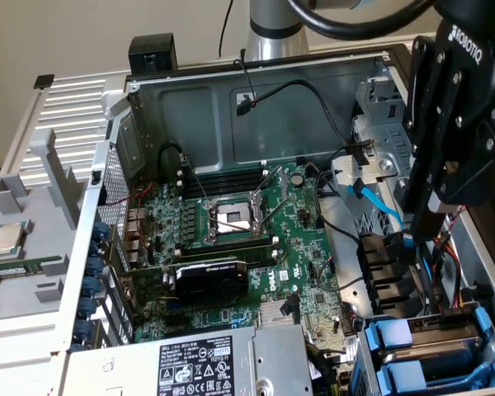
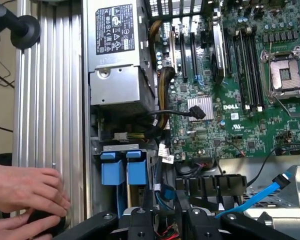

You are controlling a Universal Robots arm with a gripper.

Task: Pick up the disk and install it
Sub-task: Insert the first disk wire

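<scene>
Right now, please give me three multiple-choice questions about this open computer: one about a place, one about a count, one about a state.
1. Relative to the case, the loose silver chip lies: A) inside, in the middle; B) outside, at the exterior view's left; C) outside, at the exterior view's right.
2. How many blue trays sit side by side? A) two; B) four; C) none.
3. The processor socket is: A) under a fan; B) bare; C) taped over.
Answers: 1 B, it lies left of the case; 2 A, two blue fronts show; 3 B, its contacts are uncovered.
</scene>
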